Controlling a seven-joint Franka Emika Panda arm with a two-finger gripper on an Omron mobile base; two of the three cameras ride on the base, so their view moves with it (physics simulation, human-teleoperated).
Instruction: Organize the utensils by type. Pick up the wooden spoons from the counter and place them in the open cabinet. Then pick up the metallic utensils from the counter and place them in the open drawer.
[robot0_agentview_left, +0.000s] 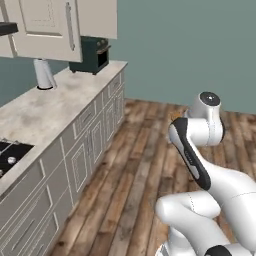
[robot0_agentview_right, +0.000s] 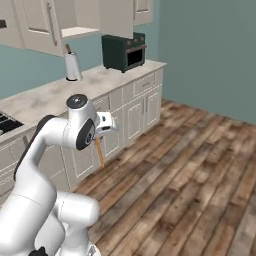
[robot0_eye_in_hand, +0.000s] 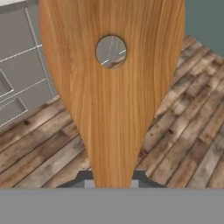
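The claw (robot0_agentview_right: 102, 134) was clenched on an orange-brown wooden spoon (robot0_eye_in_hand: 111, 87) out over the floor, not yet placed in the open cabinet (robot0_agentview_right: 80, 31).

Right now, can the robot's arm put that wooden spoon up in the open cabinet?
Probably not yet. The pincer holds the wooden spoon low over the floor, out from the counter. The open cabinet sits high beyond it, so the arm would likely need lifting and moving closer.
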